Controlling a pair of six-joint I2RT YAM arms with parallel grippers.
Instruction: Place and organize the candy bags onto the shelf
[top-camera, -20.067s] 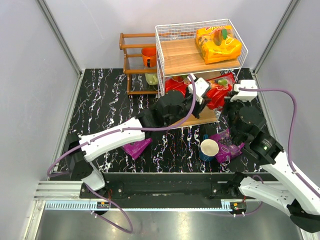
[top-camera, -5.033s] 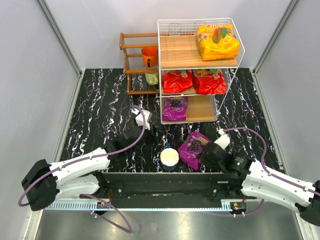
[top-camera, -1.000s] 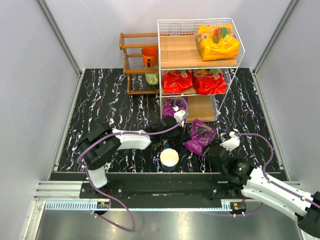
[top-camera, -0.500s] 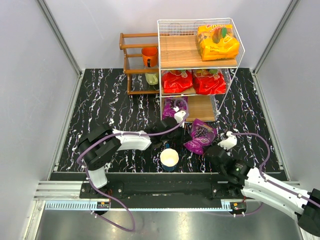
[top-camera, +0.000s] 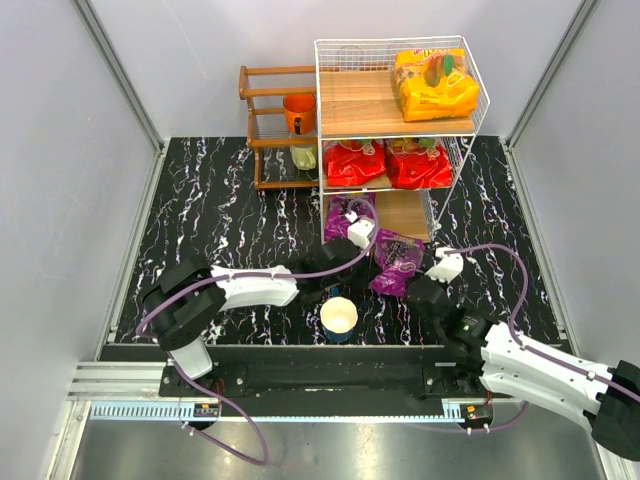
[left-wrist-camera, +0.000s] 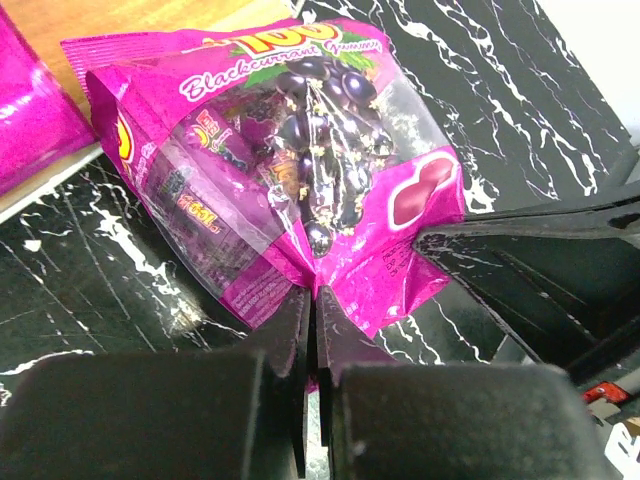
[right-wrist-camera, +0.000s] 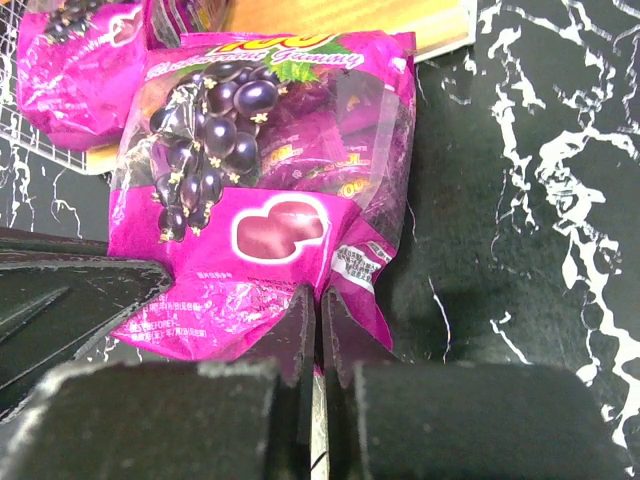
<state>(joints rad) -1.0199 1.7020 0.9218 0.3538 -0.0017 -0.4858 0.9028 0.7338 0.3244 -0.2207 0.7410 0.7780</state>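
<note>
A purple candy bag (top-camera: 395, 260) is held just off the table in front of the shelf's (top-camera: 400, 112) bottom tier. My left gripper (top-camera: 368, 262) is shut on its left edge (left-wrist-camera: 310, 262). My right gripper (top-camera: 412, 284) is shut on its bottom edge (right-wrist-camera: 300, 260). The other purple bag (top-camera: 345, 212) lies at the left of the bottom board; it also shows in the right wrist view (right-wrist-camera: 80, 70). Two red bags (top-camera: 354, 162) (top-camera: 417, 163) lie on the middle board. The orange-yellow bag (top-camera: 433, 84) lies on the top board.
A blue mug with white inside (top-camera: 338, 317) stands on the table just below the left gripper. A brown wooden rack (top-camera: 272, 128) with an orange cup (top-camera: 298, 112) stands left of the shelf. The bottom board's right half (top-camera: 405, 213) is bare wood.
Both grippers have carried the purple bag up and a little left toward the shelf's bottom tier. The right arm has stretched forward with it.
</note>
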